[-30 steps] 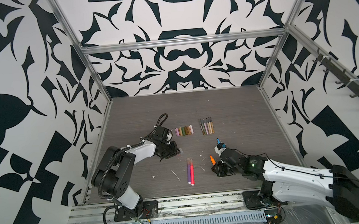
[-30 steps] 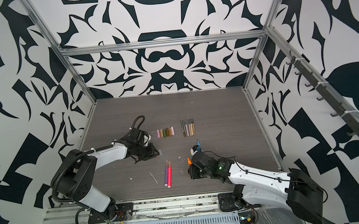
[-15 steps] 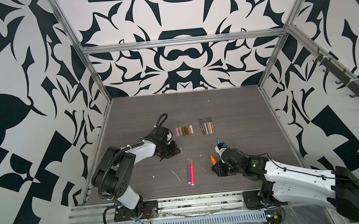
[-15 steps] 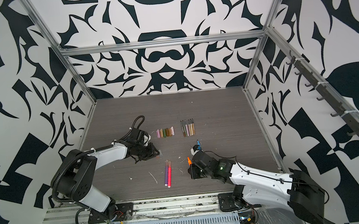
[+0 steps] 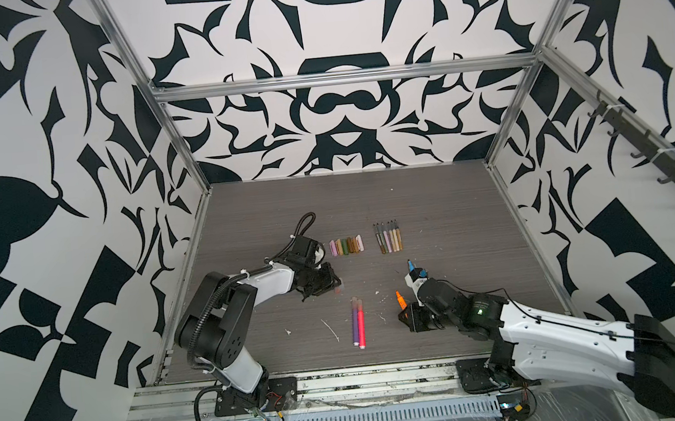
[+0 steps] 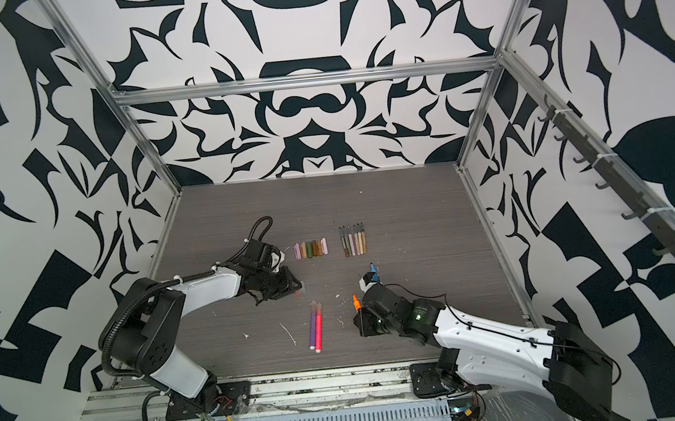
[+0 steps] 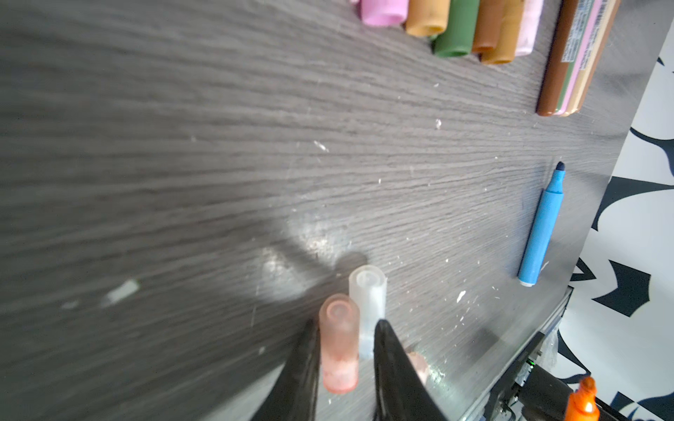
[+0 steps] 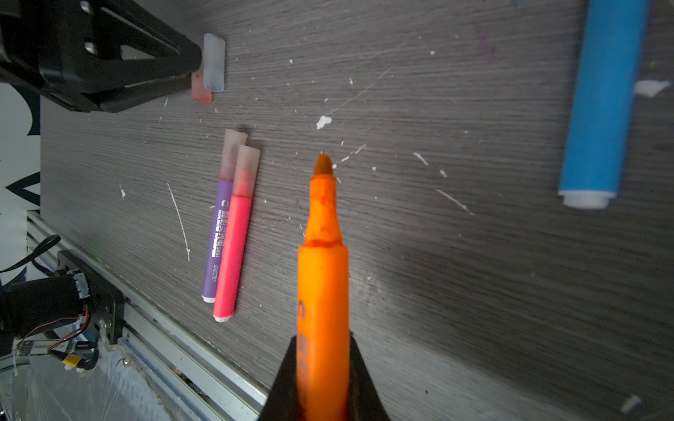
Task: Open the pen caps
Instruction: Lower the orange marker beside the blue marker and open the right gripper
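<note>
The left hand (image 7: 345, 326) is partly open around a pinkish cap (image 7: 338, 364), low over the tabletop (image 7: 182, 182). It is just beside a clear cap (image 7: 368, 302) that lies there. The right hand (image 8: 321, 337) is closed on the body of the orange pen (image 8: 322, 255), whose tip is bare. The purple pen (image 8: 219, 233) and the pink pen (image 8: 233, 248) lie touching each other, with their caps on. I judge such a cap to be light, stiff and smooth, so it can slip or roll. It is best to grip it across the middle, hold the pen by its body, and pull straight along the pen.
</note>
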You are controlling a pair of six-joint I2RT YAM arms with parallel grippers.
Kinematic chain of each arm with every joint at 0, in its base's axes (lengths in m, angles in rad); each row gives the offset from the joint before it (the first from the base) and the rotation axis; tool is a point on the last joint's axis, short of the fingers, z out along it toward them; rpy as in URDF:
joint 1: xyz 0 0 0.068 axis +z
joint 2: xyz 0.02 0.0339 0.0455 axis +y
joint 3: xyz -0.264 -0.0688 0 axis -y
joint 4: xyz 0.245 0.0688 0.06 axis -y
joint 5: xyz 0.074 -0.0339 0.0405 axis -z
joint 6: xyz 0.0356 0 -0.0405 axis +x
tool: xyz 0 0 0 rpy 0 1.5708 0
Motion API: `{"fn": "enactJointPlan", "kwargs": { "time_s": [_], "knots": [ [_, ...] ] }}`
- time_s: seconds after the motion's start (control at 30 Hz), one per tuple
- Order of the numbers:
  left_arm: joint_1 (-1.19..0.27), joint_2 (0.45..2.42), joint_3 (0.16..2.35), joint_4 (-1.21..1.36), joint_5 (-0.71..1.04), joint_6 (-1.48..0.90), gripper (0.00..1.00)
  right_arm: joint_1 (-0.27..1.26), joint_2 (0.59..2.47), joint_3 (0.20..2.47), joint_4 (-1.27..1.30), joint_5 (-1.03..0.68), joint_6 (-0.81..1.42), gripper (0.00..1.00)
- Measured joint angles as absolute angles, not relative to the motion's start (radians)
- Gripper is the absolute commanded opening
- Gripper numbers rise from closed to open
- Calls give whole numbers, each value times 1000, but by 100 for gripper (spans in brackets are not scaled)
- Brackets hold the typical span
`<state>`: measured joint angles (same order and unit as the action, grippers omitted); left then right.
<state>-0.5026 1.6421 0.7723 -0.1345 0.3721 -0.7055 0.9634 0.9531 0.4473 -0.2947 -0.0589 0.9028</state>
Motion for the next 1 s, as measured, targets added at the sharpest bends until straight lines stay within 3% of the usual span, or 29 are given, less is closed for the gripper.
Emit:
{"fn": "enactJointPlan", "kwargs": {
  "time_s": [0.63, 0.8, 1.0],
  "knots": [
    [-503, 1660, 792, -136, 378, -702, 31, 947, 934, 451, -344, -58, 876, 0],
    [-503, 1660, 803, -154, 369, -690, 38, 818, 916, 509, -439, -101, 775, 0],
    [-502, 1660, 805, -155, 367, -680, 39, 608, 918, 619, -519, -179, 611, 0]
  ]
}}
